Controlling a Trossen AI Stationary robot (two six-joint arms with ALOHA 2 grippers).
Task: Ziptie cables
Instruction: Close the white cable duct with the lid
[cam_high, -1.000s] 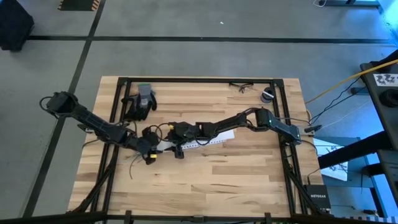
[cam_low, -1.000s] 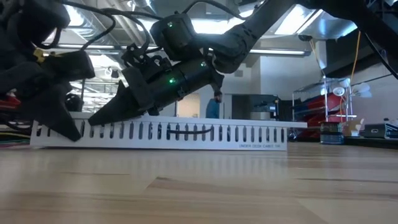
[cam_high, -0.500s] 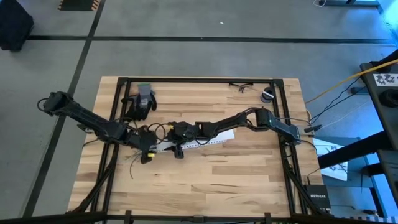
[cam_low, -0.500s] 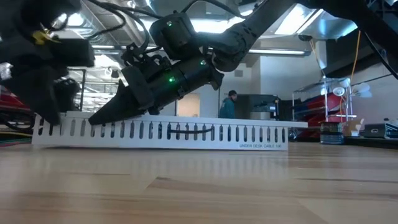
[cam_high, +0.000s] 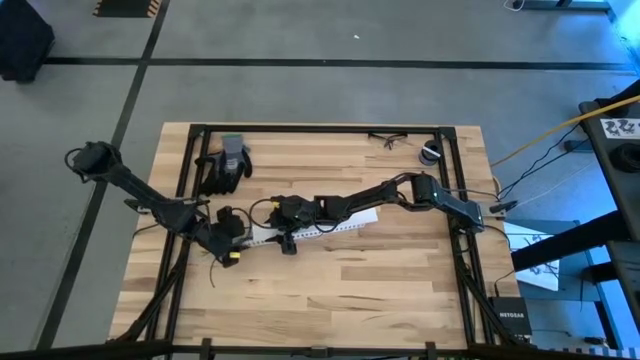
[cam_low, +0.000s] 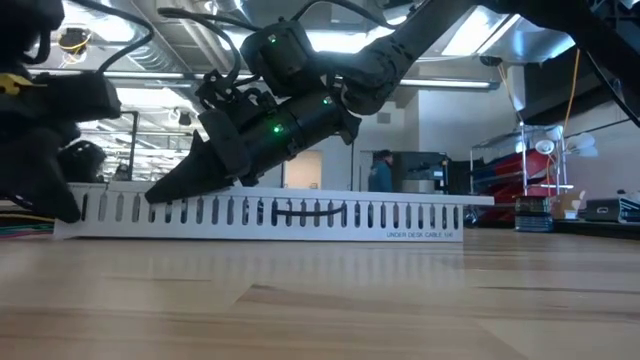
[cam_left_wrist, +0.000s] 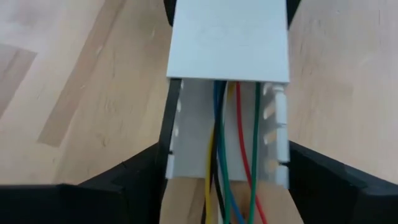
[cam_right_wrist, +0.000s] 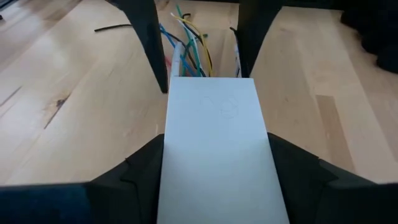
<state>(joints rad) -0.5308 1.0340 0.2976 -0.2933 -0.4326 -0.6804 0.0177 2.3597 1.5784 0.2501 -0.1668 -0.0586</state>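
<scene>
Black fingers of the left gripper (cam_high: 232, 240) stand open astride the left end of the white slotted channel (cam_low: 270, 213), near the bench's middle, nearer its left edge. Coloured cables (cam_left_wrist: 231, 155) run inside that channel. Farther right, the right gripper (cam_high: 284, 228) straddles the channel's covered stretch, fingers spread along both its walls.

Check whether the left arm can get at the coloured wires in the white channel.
Probably yes: its jaws sit open astride the channel end, where the wires lie uncovered; the lid hides them only farther in.
</scene>
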